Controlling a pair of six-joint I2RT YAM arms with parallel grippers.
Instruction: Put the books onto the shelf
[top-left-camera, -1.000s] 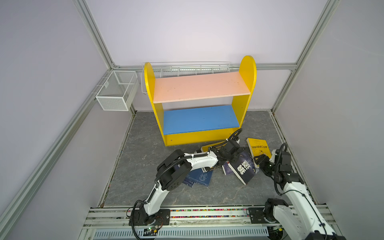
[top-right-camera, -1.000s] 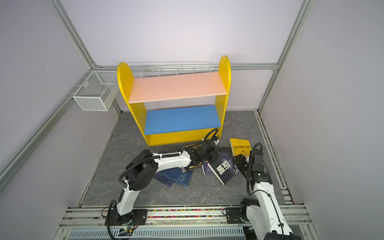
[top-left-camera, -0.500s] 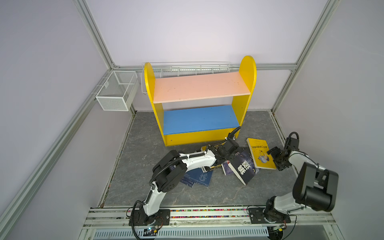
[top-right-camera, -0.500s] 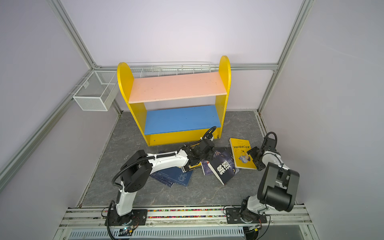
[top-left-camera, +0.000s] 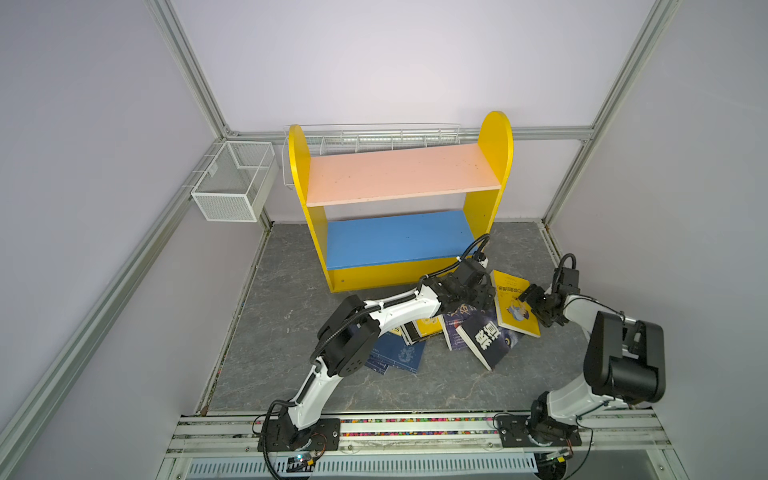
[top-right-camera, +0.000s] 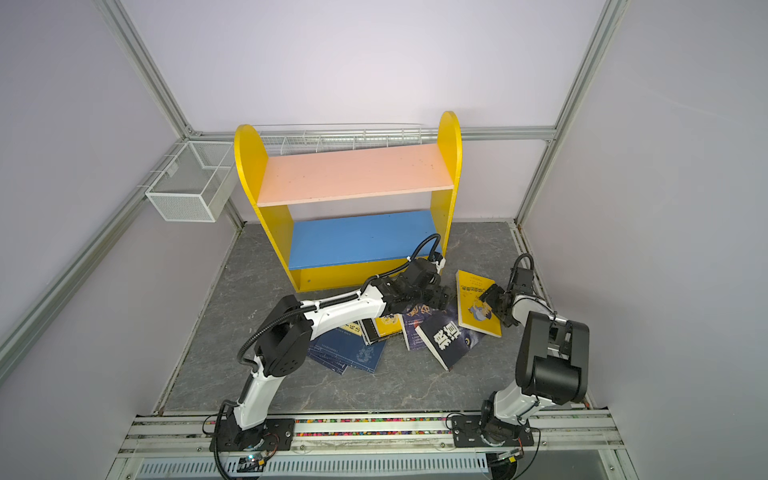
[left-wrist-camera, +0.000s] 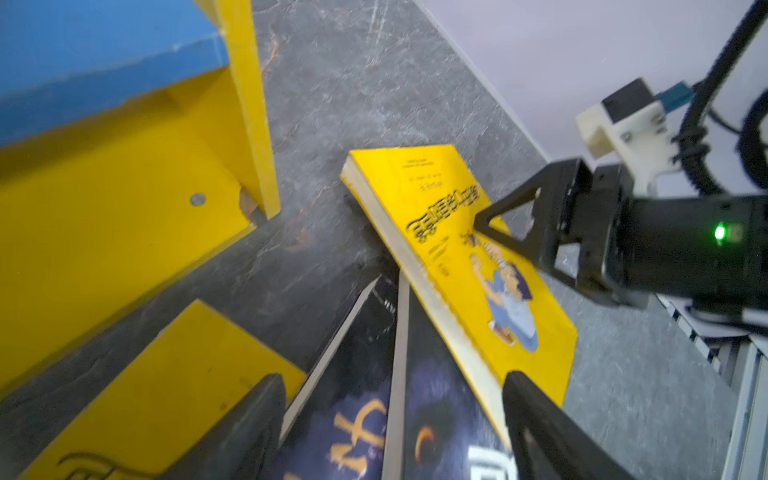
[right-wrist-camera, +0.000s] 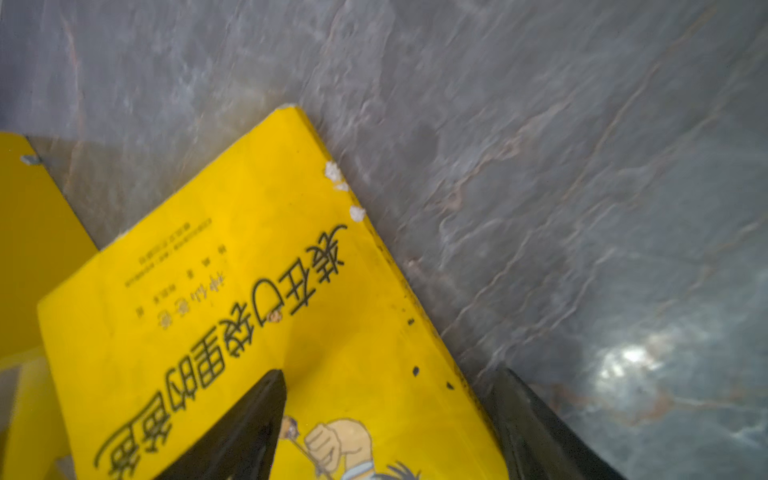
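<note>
The yellow shelf (top-left-camera: 494, 141) (top-right-camera: 451, 141) stands at the back, and both its pink board and its blue board are bare. Several books lie on the grey floor in front of it. A yellow cartoon-covered book (top-left-camera: 515, 303) (top-right-camera: 476, 303) (left-wrist-camera: 457, 232) (right-wrist-camera: 249, 291) lies rightmost. Beside it is a dark purple book with large characters (top-left-camera: 486, 338) (top-right-camera: 444, 338). Navy books (top-left-camera: 399, 353) (top-right-camera: 353, 353) lie to the left. My left gripper (top-left-camera: 478, 299) (left-wrist-camera: 390, 415) hangs open over the purple books. My right gripper (top-left-camera: 534, 305) (right-wrist-camera: 386, 415) is open astride the yellow book's right edge.
A white mesh basket (top-left-camera: 232, 187) hangs on the left wall. A long wire basket (top-left-camera: 374, 137) runs behind the shelf top. Another yellow book (left-wrist-camera: 166, 395) lies partly under my left arm. The right wall is close behind my right arm.
My left gripper has opened and now hangs over the purple books with nothing in it. My right arm swung back and right, then settled at the yellow book's right edge.
</note>
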